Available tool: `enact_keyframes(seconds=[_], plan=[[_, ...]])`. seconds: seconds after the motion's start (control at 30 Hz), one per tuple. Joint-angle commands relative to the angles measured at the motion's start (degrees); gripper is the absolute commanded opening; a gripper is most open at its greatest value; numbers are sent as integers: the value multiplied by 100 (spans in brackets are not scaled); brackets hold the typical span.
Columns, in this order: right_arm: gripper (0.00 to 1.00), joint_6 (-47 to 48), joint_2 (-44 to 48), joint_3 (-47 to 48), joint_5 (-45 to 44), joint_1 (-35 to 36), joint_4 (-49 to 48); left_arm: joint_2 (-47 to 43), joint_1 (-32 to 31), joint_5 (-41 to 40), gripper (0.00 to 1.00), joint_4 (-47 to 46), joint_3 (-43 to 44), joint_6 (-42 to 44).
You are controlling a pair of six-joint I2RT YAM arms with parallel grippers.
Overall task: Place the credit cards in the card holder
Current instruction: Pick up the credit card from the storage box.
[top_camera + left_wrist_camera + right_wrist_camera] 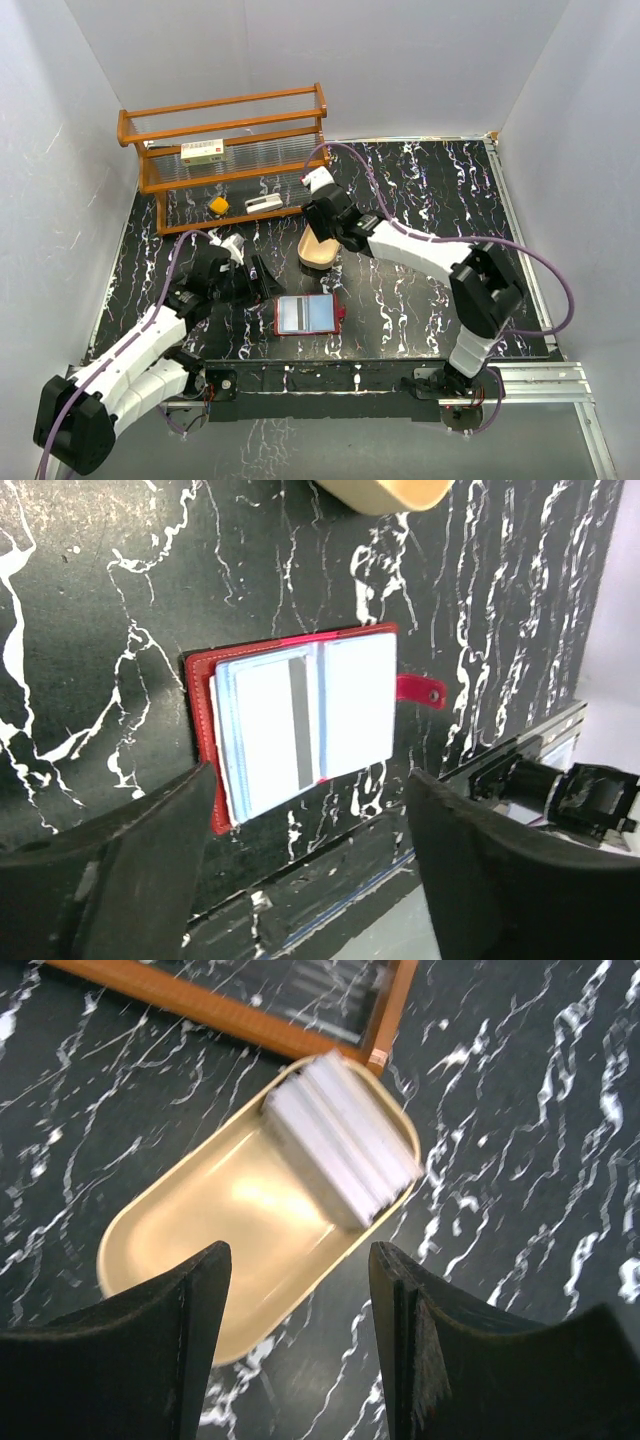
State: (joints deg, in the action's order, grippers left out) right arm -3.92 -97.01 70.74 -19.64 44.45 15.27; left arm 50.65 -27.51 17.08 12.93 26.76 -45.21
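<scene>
We see the dark-red leather-like folding card holder lying open and flat on the black white-veined marble tabletop. It is close to the near edge, a bit left of centre, with its snap tab pointing at the right edge.

Left wrist and top views: one pale bluish-grey inner page carries a pale face with a dark stripe. We can't tell if that is a seated card.

The left gripper has its jaws wide apart with nothing between them. The top view puts it just left of the card holder. Height above the table: can't tell.

The stack of thin pale whitish-grey plastic credit cards shows in the right wrist view only. It lies in the tan oval tray, at the end nearest the orange-brown wooden rack. In the top view the right arm hides the cards.

The right gripper is spread open above the tray, gripping nothing.

Room:
- The tray sits mid-table between the rack and the card holder, with a strip of bare marble between tray and card holder.
- Bare marble runs from the card holder to the right edge, with the right arm stretched over it.
- The rack takes the far-left corner.
</scene>
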Motion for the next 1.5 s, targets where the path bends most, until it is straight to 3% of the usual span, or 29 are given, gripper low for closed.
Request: enact_keyframes(seconds=[0.0, 0.03, 0.33, 0.53, 0.83, 1.47], plan=[[56, 988, -553, 755, -491, -128, -66, -347, -9, -19, 90, 547, 446, 340], [56, 1146, -691, 865, -533, -138, -35, -427, -7, -41, 98, 662, 539, 406], [54, 2082, -1416, 1332, -1066, -150, -129, -1231, -9, -448, 99, 1572, 1261, 836], [53, 2274, -1636, 1362, -1033, -150, -165, -1697, -8, -609, 99, 1512, 1140, 766], [50, 2471, -1787, 1456, -1046, -165, -200, -1704, -7, -655, 99, 1520, 1130, 739], [54, 2604, -2023, 1522, -972, -239, -169, -1699, -5, -575, 99, 1414, 1097, 765]])
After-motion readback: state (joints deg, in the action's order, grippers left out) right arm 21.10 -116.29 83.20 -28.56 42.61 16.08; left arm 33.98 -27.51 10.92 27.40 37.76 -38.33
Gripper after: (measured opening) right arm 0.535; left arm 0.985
